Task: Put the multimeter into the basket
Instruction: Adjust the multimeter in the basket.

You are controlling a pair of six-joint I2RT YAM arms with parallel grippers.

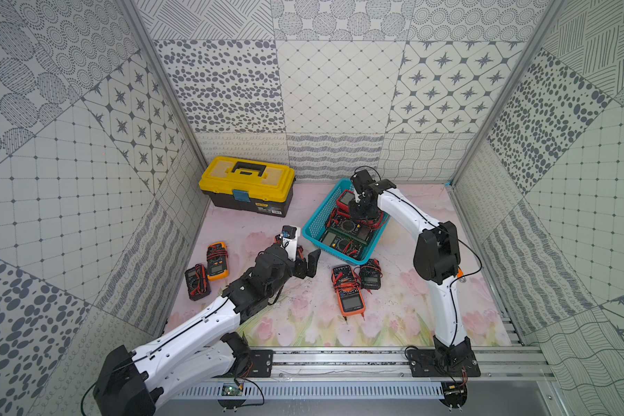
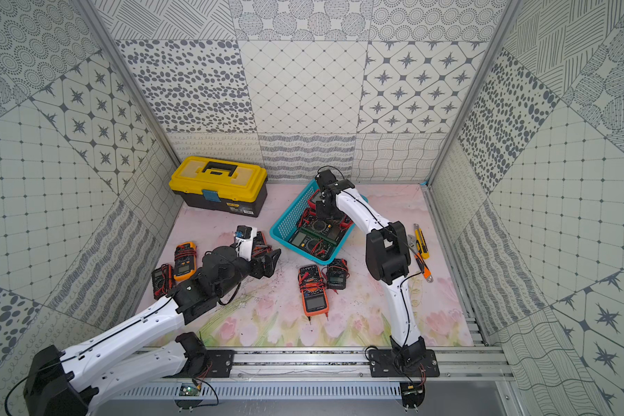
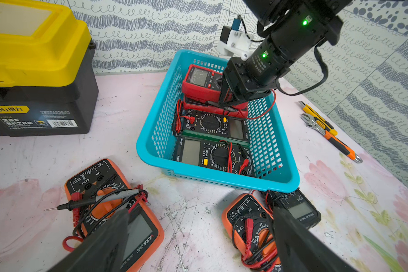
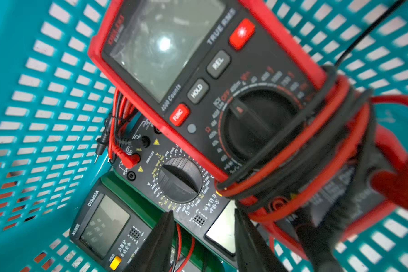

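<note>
The turquoise basket [image 1: 320, 213] [image 2: 288, 220] [image 3: 218, 177] stands at the back middle of the table. It holds two green-edged multimeters [image 3: 212, 153] and red ones stacked behind them; the top red multimeter [image 4: 198, 70] [image 3: 200, 82] lies tilted, with leads wound round it. My right gripper [image 1: 361, 216] [image 3: 226, 104] [image 4: 203, 213] hangs inside the basket over them, its jaws a little apart with nothing between. My left gripper [image 1: 307, 264] [image 2: 269, 264] [image 3: 200, 210] is wide open, well above bare table between two orange multimeters [image 3: 141, 233] [image 3: 247, 212].
A yellow-lidded black toolbox [image 1: 247, 185] sits at the back left. More multimeters lie on the table: orange [image 1: 348, 291], small black [image 1: 370, 275], yellow-orange [image 1: 217, 261] and black [image 1: 197, 282]. A utility knife [image 2: 421, 240] and a wrench [image 2: 421, 266] lie by the right wall.
</note>
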